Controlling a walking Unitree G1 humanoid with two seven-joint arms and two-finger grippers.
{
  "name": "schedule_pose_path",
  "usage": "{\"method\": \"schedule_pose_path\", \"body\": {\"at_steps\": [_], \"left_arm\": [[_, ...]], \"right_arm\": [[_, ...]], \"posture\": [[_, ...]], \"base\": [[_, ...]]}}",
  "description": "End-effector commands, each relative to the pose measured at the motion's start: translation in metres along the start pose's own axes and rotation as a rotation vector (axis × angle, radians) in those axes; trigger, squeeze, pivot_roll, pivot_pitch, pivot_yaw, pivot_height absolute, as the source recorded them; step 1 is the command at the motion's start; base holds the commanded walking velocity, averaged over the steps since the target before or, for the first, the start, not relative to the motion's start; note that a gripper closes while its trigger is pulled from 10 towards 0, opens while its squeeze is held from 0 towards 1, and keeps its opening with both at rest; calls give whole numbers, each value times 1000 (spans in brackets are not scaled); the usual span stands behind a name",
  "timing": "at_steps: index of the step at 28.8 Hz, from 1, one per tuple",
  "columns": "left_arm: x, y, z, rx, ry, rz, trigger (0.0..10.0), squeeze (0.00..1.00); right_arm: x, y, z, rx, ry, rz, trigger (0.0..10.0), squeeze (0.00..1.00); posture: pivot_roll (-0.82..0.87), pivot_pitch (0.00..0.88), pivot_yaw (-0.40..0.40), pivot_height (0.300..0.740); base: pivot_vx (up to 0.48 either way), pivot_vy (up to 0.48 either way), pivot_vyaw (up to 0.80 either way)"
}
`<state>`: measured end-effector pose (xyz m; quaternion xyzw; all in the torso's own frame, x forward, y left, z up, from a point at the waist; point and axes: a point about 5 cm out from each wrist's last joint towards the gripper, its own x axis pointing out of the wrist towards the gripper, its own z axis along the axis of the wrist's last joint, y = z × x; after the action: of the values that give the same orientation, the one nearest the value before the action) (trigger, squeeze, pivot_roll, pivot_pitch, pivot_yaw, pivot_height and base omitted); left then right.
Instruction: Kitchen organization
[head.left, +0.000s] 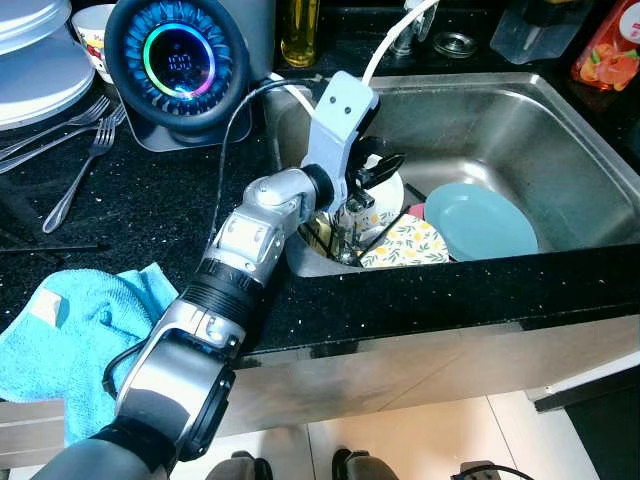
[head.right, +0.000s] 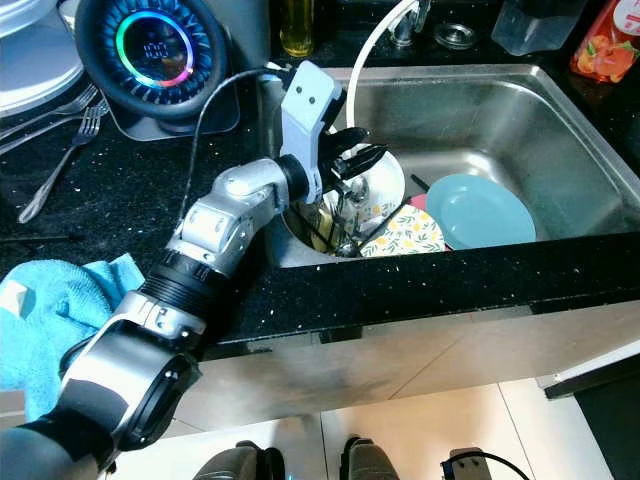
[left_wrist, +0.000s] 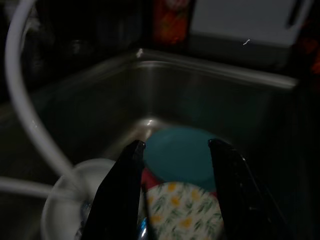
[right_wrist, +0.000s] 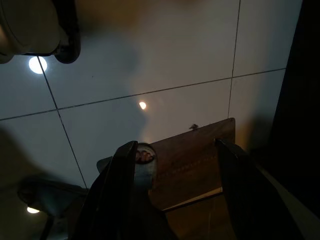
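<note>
Our left gripper (head.left: 368, 178) hangs released mid-frame over the sink (head.left: 560, 150) dishes; we'd drop straight onto the white bowl.

The left arm reaches forward over the tabletop's front edge, wrist held level. Its left end effector (head.left: 368, 185) hangs with fingers spread apart. The right end effector (right_wrist: 175, 165) points down, fingers parted.

Blue towel (head.left: 70, 335), perhaps a speaker (head.left: 180, 60)

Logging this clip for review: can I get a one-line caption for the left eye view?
Left gripper, fingers open, reaches into the steel sink above a white bowl, floral plate and teal plate.
</note>
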<state>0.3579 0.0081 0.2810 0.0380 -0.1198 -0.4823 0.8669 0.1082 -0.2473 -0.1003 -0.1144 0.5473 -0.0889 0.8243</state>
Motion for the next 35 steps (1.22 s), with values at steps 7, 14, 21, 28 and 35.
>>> {"method": "schedule_pose_path", "body": {"at_steps": [7, 14, 21, 28, 35], "left_arm": [[-26, -23, 81, 101, -341, -171, 10000, 0], [-62, -20, 101, 180, -381, -223, 10000, 0], [-116, -24, 93, 277, -192, -319, 10000, 0], [-154, 0, 93, 408, 61, -137, 10000, 0], [-169, 9, 101, 427, 81, -42, 10000, 0]], "right_arm": [[-2, 2, -11, -4, 36, 4, 10000, 0], [-1, 3, -10, -9, 34, 8, 10000, 0], [-1, 4, -7, -19, 28, 14, 10000, 0], [-1, 3, -6, -30, 29, 15, 10000, 0], [-1, 5, 0, -8, -15, 72, 10000, 0]], "posture": [[41, 191, -2, 740], [57, 193, -7, 740], [70, 196, -18, 740], [85, 199, -24, 740], [88, 199, -31, 740]], "base": [[0, 0, 0], [0, 0, 0], [0, 0, 0], [0, 0, 0], [0, 0, 0]]}}
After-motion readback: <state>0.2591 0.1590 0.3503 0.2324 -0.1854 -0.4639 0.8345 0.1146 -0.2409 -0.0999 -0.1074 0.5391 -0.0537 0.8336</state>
